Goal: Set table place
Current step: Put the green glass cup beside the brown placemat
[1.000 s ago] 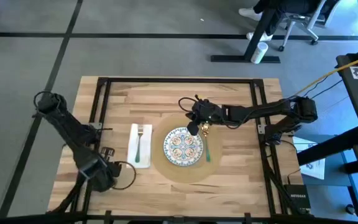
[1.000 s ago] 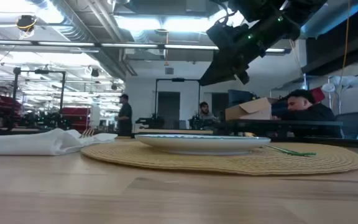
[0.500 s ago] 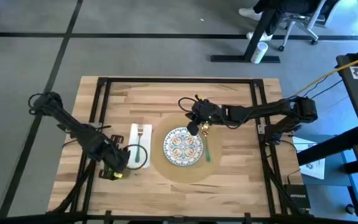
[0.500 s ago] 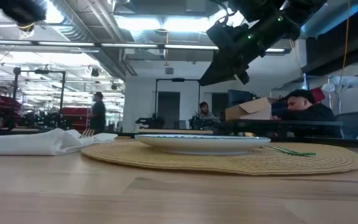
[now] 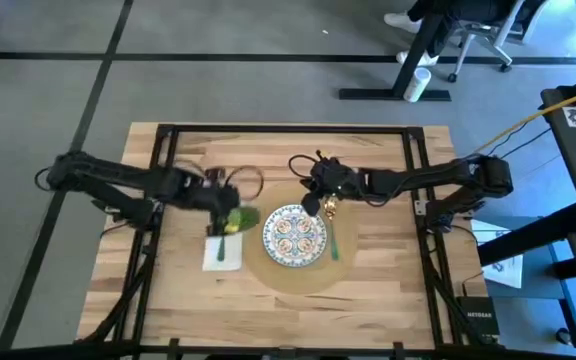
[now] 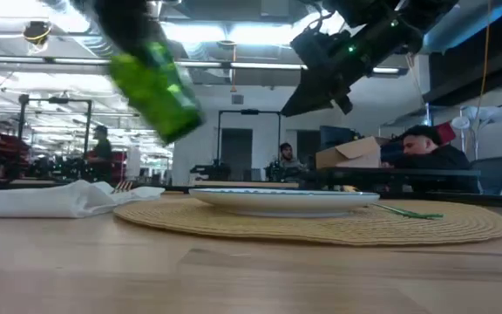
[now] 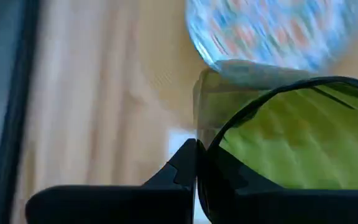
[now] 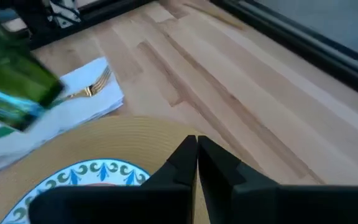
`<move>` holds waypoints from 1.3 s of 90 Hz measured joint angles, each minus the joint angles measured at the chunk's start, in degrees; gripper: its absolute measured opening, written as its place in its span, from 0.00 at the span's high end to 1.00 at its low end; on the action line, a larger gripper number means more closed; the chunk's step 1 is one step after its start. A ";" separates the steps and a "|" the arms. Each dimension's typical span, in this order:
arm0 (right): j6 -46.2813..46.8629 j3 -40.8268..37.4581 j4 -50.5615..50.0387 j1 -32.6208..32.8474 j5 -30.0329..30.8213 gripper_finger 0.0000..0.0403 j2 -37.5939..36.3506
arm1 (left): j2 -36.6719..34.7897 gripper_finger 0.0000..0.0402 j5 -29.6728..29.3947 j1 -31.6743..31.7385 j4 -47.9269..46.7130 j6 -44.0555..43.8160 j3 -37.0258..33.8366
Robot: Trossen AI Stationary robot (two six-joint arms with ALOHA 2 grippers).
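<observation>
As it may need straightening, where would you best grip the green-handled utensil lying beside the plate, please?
Probably the near end of the green-handled utensil, from straight above, jaws closing across its narrow width. It lies flat on the placemat, ruling out a side approach, and the plate curves away there.

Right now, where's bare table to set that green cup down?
Bare wood on the table runs along the far edge beyond the placemat, and down its right side. It is crowded at the middle: the left pincer carries the green cup over the napkin beside the plate; the right pincer hovers at the plate's far rim.
</observation>
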 joint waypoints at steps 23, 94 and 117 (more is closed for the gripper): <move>-0.01 0.00 -8.01 0.01 5.09 1.00 -7.71 | 3.50 1.00 5.91 11.31 8.19 5.74 0.00; 5.85 0.00 -22.13 -0.03 5.79 1.00 -15.33 | 27.86 1.00 14.96 23.50 3.78 20.85 18.88; 6.07 0.00 -22.02 -0.03 4.87 1.00 -15.33 | 31.29 1.00 17.90 23.60 1.33 20.50 22.99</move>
